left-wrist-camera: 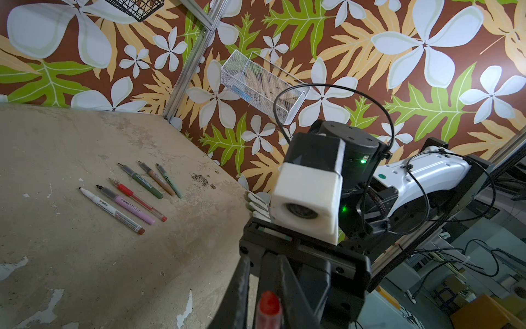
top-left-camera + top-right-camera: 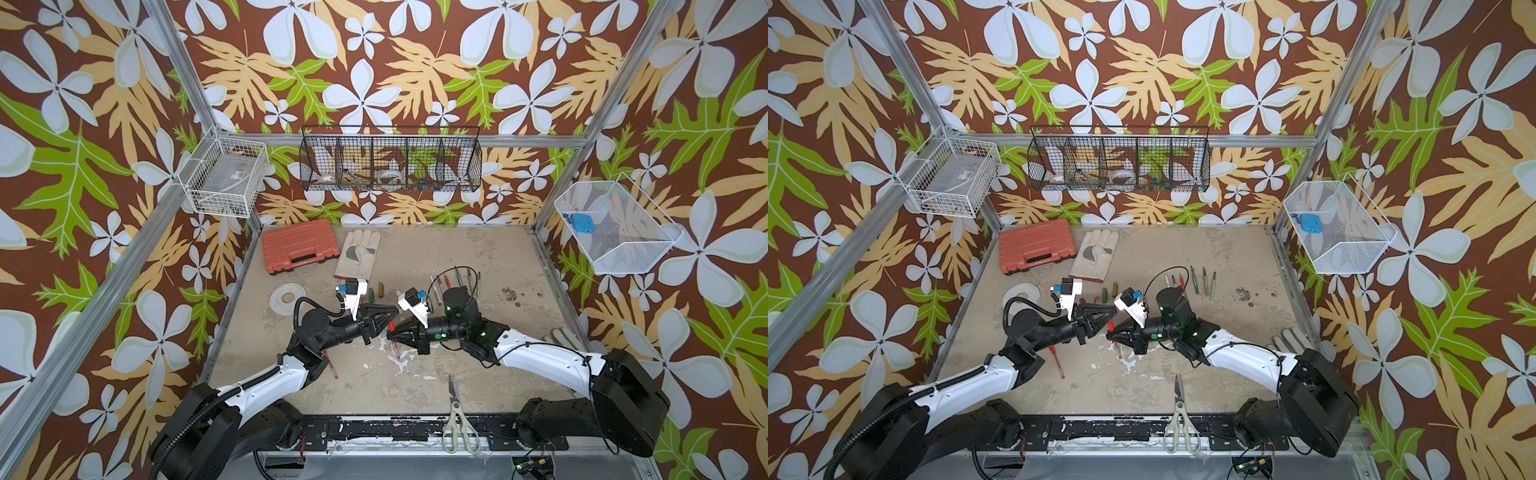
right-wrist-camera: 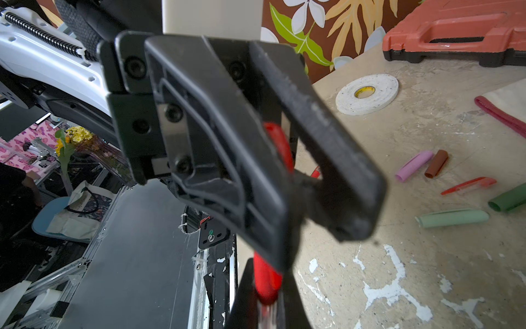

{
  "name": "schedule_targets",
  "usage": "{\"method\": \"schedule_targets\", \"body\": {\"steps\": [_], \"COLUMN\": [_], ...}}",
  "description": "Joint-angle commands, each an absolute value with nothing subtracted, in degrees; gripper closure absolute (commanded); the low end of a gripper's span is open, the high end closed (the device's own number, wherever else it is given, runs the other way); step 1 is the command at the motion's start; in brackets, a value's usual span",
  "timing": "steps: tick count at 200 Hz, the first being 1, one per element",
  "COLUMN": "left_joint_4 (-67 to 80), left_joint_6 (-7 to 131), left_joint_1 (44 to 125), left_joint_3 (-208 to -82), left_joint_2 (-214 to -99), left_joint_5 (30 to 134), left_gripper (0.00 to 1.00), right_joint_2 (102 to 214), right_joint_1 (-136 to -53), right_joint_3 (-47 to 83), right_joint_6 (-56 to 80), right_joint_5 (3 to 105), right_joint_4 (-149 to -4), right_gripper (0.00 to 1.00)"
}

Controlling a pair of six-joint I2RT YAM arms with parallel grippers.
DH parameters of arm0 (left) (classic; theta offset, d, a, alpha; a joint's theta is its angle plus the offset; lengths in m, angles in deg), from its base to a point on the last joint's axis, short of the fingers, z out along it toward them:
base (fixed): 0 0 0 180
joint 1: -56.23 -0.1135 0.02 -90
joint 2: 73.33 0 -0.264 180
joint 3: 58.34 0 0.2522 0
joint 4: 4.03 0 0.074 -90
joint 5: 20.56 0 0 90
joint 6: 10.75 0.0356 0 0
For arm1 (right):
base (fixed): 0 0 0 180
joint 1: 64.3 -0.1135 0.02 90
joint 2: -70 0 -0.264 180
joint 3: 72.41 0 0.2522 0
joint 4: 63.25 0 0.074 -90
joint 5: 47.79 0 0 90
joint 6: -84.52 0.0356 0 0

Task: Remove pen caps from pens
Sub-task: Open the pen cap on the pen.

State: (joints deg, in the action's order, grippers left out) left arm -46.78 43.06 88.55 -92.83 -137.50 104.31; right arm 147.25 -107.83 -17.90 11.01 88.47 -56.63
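Between the pincers: the red pen (image 2: 390,324) bridges the left pincer (image 2: 392,314) and the right pincer (image 2: 389,331), which meet tip to tip above the tabletop (image 2: 415,257).
Long axis: it runs straight from one pincer into the other.
Left pincer: closing around the red cap (image 1: 269,306), as far as its wrist view shows.
Right pincer: pressed together on the pen's body.
Coming move: judged a straight pull apart along that axis, with both arms equally near.
Loose pen caps (image 3: 452,218): on the tabletop just beyond the left pincer.
Uncapped pens (image 1: 141,181): a row beyond the right pincer.
Black wire basket (image 2: 390,137): on the wall far beyond both pincers, holding tape rolls and small bits.
White mesh basket (image 2: 648,257): out past the right pincer, holding a blue object (image 2: 578,221).
White wire basket (image 2: 216,203): out past the left pincer, contents unclear.
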Motion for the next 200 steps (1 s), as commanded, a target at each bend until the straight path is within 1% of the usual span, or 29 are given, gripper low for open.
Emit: {"method": "schedule_targets", "body": {"steps": [1, 23, 39, 59, 77, 99, 129, 152, 173, 200], "left_joint_4": [-47.6, -47.4, -47.0, -46.4, -42.4, -36.2, -33.6, -33.6, -34.4, -35.4], "left_joint_6": [43.6, 43.7, 43.8, 43.9, 44.8, 45.8, 44.8, 44.5, 44.3, 44.4], "left_joint_1": [88.5, 88.5, 88.5, 88.5, 88.5, 88.5, 88.4, 88.4, 88.0, 87.5], "left_joint_3": [-92.7, -92.6, -92.8, -92.6, -91.9, -91.2, -91.1, -90.6, -89.8, -89.1], "left_joint_2": [-137.3, -137.3, -137.3, -136.6, -133.7, -129.4, -127.7, -127.2, -126.5, -126.1], "left_joint_5": [104.5, 104.4, 104.2, 102.9, 96.0, 87.4, 83.4, 81.5, 80.8, 80.9], "left_gripper": [0.85, 0.91, 1.00, 1.00, 1.00, 1.00, 1.00, 1.00, 1.00, 1.00], "right_joint_2": [147.2, 146.8, 146.4, 145.8, 145.5, 145.2, 146.8, 147.7, 147.4, 148.8], "right_joint_1": [-108.0, -108.0, -108.0, -108.0, -108.0, -108.8, -114.5, -115.9, -116.1, -115.4], "right_joint_3": [-17.4, -17.5, -17.4, -17.6, -17.3, -17.2, -14.3, -13.3, -13.8, -13.9], "right_joint_6": [10.1, 10.0, 9.9, 9.4, 8.7, 8.3, 5.1, 5.0, 4.0, 3.3], "right_joint_5": [89.0, 88.7, 88.4, 87.3, 83.9, 76.4, 60.7, 56.9, 59.0, 70.4], "right_joint_4": [-56.3, -56.3, -56.6, -57.2, -59.3, -61.6, -67.7, -69.2, -68.9, -67.7], "right_gripper": [1.00, 1.00, 1.00, 1.00, 1.00, 1.00, 1.00, 1.00, 1.00, 1.00]}}
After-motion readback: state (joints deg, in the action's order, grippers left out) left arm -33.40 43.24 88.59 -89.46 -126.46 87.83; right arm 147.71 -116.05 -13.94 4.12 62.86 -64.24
